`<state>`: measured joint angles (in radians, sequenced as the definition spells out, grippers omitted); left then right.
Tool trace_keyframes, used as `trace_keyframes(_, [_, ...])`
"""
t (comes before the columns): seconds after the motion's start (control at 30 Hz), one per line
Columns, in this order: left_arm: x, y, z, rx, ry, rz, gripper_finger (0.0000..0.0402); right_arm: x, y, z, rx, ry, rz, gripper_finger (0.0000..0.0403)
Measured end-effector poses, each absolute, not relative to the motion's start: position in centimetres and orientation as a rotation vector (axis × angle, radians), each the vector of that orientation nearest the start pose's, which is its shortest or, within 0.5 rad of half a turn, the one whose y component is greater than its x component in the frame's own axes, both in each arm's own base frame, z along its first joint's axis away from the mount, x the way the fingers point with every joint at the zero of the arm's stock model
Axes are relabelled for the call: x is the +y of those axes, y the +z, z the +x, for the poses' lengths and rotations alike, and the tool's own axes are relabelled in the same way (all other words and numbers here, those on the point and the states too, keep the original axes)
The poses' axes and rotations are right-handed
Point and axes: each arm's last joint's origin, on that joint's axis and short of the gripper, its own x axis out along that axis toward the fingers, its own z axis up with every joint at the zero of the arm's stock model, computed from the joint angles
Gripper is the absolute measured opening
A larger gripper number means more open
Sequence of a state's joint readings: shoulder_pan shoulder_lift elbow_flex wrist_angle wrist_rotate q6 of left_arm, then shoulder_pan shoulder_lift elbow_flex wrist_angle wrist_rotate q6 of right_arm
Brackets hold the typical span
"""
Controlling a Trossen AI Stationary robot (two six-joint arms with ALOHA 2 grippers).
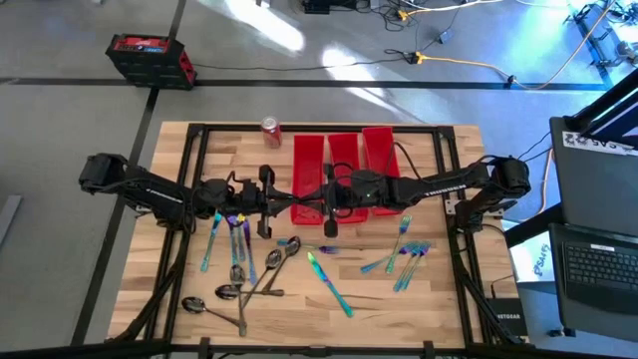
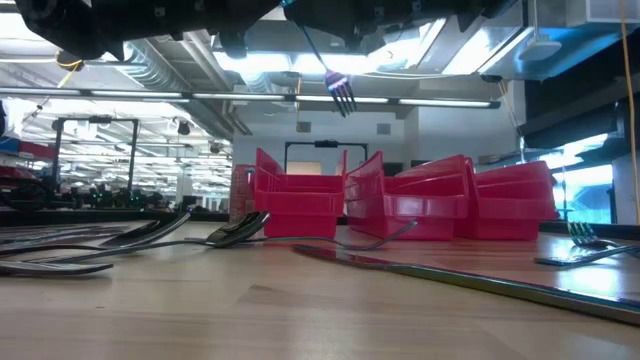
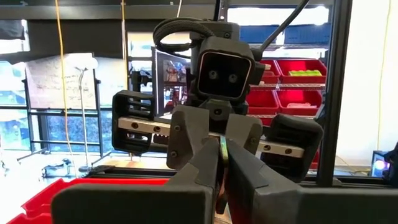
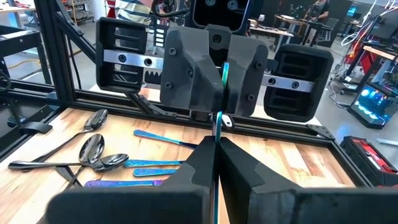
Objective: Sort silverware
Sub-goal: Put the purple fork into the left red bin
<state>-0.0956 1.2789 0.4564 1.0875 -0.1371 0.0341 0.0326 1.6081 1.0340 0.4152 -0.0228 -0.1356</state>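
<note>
Honestly, you're barely started: both grippers' fingers pinch one slim iridescent teal fork (image 2: 340, 90) mid-air above the long red plastic bins (image 1: 344, 160); nearly all silverware (image 1: 259, 269) still litters the wooden desk (image 1: 419, 309).

Both hands (image 1: 299, 199) shut, facing, mid-table.

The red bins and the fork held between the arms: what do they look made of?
The long red open-topped bins look like moulded plastic: uniform saturated colour, thin slightly glossy walls. The slim iridescent teal-purple fork, gripped by both the left claw and the right claw, looks like metal with a rainbow coating, judging by its bright colour-shifting sheen.
</note>
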Motion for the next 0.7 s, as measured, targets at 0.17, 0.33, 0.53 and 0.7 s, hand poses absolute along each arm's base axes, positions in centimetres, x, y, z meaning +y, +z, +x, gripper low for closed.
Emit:
trace_keyframes(0.17, [-2.0, 24.3, 24.7, -0.261, 0.031, 0.005, 0.0, 1.3, 26.9, 36.3, 0.154, 0.081, -0.135, 0.0014])
trace_keyframes(0.33, [-2.0, 24.2, 24.7, -0.253, 0.024, 0.001, 0.0, 1.3, 26.9, 36.3, 0.155, 0.08, -0.15, 0.0057])
trace_keyframes(0.53, [-2.1, 24.2, 24.7, -0.253, 0.016, 0.016, 0.0, 1.2, 27.0, 36.3, 0.15, 0.077, -0.154, 0.0126])
trace_keyframes(0.7, [-2.1, 24.2, 24.7, -0.255, 0.019, 0.033, 0.0, 1.3, 28.1, 35.8, 0.121, 0.085, -0.118, 0.017])
